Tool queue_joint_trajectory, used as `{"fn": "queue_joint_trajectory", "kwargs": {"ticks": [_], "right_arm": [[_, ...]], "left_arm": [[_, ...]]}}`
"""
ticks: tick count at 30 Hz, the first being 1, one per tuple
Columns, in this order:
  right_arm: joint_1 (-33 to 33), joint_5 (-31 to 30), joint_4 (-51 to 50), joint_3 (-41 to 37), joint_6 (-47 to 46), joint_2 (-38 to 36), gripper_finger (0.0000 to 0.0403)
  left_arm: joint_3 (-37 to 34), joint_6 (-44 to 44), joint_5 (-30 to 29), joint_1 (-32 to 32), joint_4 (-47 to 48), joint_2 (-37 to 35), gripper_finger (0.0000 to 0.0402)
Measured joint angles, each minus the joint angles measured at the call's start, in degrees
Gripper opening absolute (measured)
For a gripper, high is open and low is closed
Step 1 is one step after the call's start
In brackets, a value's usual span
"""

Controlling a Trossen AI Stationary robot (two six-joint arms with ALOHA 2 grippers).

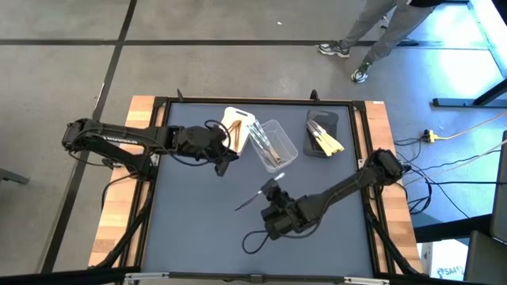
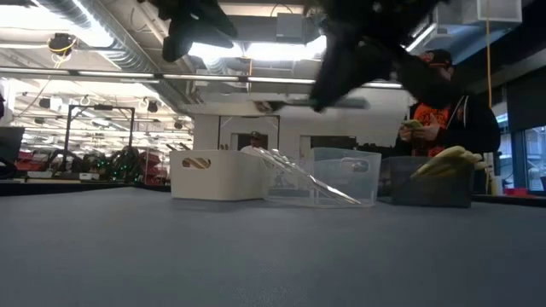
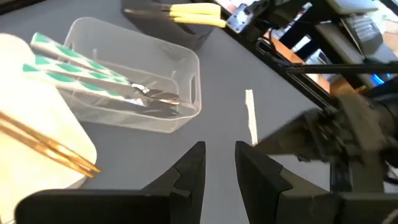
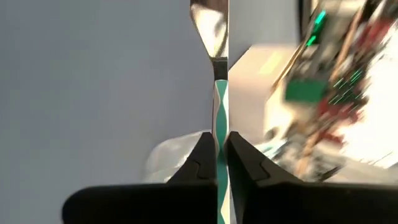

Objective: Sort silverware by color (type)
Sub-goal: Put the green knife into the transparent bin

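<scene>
Tubs: three in a row at the mat's far side, a white tub [image 1: 235,127], a clear tub [image 1: 277,142] and a dark grey tub [image 1: 320,131].
White tub: shiny gold-coloured metal pieces [image 3: 53,146], count unclear.
Clear tub: several silver metal pieces [image 3: 106,84] with green-patterned handles.
Dark grey tub: a few yellow pieces [image 1: 329,142].
Right gripper [image 4: 219,155]: clenched on one silver metal utensil [image 4: 217,37], slim, green-patterned handle, held above the mat's middle.
Left gripper [image 3: 219,163]: fingers apart, grasping nothing, over the mat near the white tub.
Mat [image 1: 198,222]: flat, blue-grey.
</scene>
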State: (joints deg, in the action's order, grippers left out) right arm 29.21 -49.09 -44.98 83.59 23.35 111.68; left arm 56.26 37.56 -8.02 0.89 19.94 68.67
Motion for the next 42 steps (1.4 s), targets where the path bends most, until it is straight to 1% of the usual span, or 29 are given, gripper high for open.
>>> {"fn": "queue_joint_trajectory", "kwargs": {"ticks": [4, 11, 14, 18, 20, 24, 29, 35, 42], "right_arm": [[-1.4, -0.9, 9.7, 0.0, 17.6, 0.0, 0.0003], [-2.4, -0.3, 24.0, 0.0, 39.8, 0.0, 0.0002], [-2.6, 1.0, 29.0, 0.0, 47.5, 0.0, 0.0003], [-2.7, 3.8, 34.2, 0.0, 55.1, 0.0, 0.0004], [-2.7, 5.2, 36.3, 0.0, 58.7, 0.0, 0.0004], [-2.7, 8.3, 38.9, 0.0, 62.5, 0.0, 0.0004], [-2.7, 9.0, 39.4, 0.0, 64.4, -0.1, 0.0005], [-2.7, 9.3, 39.4, 0.0, 64.4, -0.1, 0.0005], [-2.7, 9.3, 39.4, 0.0, 64.4, -0.1, 0.0005]], "left_arm": [[0.0, 1.4, 1.1, -0.6, -0.1, 0.0, 0.0081], [0.0, 2.6, 2.2, -0.6, -0.1, 0.0, 0.0081], [0.0, 2.8, 4.3, -0.6, -0.1, 0.0, 0.0081], [0.0, 3.0, 8.5, -0.6, -0.2, 0.0, 0.0083], [0.0, 3.0, 10.5, -0.6, -0.3, 0.0, 0.009], [0.0, 4.2, 12.3, -0.6, -0.3, 0.0, 0.0117], [0.0, 5.9, 11.4, 0.7, -0.3, 0.0, 0.0146], [0.0, 12.7, 7.5, 2.8, -0.6, 1.6, 0.0147], [0.0, 13.4, 7.5, 5.4, -5.0, 6.0, 0.0147]]}}
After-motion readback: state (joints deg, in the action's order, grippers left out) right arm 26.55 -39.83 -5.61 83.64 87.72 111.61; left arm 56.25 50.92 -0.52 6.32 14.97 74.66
